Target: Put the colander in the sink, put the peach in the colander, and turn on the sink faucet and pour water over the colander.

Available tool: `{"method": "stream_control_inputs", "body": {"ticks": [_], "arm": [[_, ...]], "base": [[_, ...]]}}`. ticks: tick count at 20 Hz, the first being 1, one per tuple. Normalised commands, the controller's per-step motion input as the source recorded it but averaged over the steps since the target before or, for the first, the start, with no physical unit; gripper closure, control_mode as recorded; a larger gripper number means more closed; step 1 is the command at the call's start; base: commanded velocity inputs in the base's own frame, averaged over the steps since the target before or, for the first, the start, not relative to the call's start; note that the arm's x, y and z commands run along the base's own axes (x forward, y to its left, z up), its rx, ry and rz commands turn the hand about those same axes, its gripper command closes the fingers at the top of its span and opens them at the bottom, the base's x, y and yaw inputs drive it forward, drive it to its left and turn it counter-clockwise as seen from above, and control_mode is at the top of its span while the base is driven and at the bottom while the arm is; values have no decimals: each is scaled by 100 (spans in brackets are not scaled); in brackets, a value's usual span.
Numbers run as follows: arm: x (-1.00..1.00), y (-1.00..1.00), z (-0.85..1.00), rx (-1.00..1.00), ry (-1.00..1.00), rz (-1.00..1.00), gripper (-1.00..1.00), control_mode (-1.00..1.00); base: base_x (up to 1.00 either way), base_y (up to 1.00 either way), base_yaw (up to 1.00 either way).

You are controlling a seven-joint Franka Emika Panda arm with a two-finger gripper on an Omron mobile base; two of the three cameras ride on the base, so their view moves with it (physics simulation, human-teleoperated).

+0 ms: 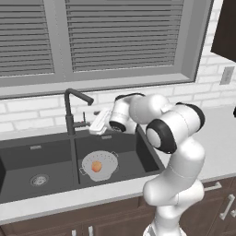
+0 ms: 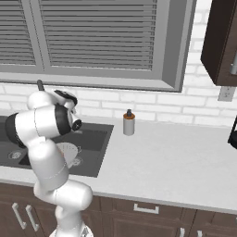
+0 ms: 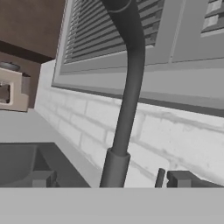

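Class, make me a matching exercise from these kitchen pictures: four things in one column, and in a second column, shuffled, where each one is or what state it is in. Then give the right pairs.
Things:
1. peach
2. colander
3. soap dispenser
4. gripper

Places or states:
A. on the counter to the right of the sink, by the brick wall
B. open, close to the sink faucet
C. inside the colander
D. in the right basin of the sink

Pairs: 1-C, 2-D, 3-A, 4-B
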Motion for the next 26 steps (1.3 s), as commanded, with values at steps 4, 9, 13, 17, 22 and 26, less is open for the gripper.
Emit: {"method": "stream_control_inputs", "body": {"ticks": [4, 9, 13, 17, 22, 26], "arm": [[28, 13, 0, 0, 0, 0, -100, -100], [25, 7, -6, 0, 0, 0, -100, -100], [7, 1, -12, 0, 0, 0, -100, -100], [14, 6, -10, 0, 0, -1, -100, -100], [19, 7, -8, 0, 0, -3, -100, -100], [12, 0, -12, 0, 0, -2, -100, -100]], "base": [[0, 0, 0], [0, 0, 0], [0, 0, 0], [0, 0, 0], [0, 0, 0], [0, 0, 0]]}}
